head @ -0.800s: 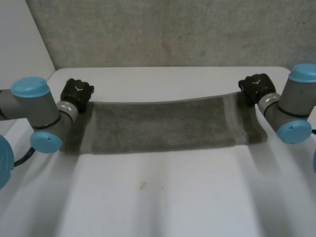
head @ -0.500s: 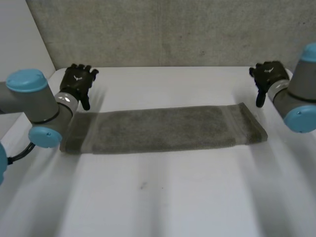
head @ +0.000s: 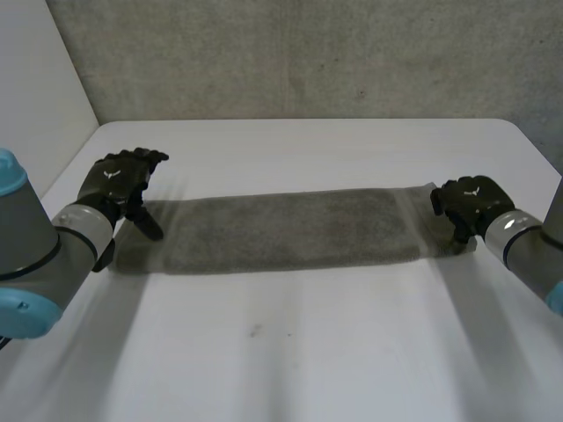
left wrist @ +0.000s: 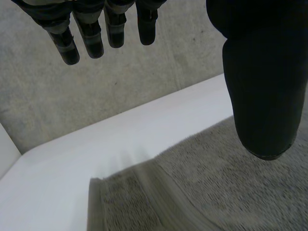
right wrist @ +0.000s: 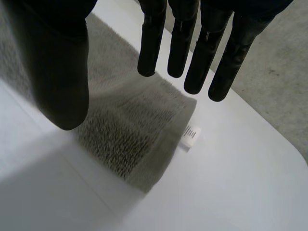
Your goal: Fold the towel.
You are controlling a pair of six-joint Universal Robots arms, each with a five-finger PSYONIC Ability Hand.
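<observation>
towel: grey-brown terry, folded into a long narrow strip. Lies flat on the bench, running side to side across the middle. Paler woven band near its right end.

left robot hand: over the towel's left end, released. Thumb points down toward the cloth; can't tell if it touches.

right robot hand: at the towel's right end, also released, holding nothing.

left wrist view, extra over head view: fingers straight and spread, thumb well apart from them, nothing pinched. The towel's short edge below the palm shows stacked layers.

right wrist view, extra over head view: fingers straight above the towel's end corner, thumb off to one side over the cloth. Small white label sticks out from that corner onto the bench.

bench: plain white, one small dark smudge toward the front. Rough grey concrete wall behind it, white panel at the left.
</observation>
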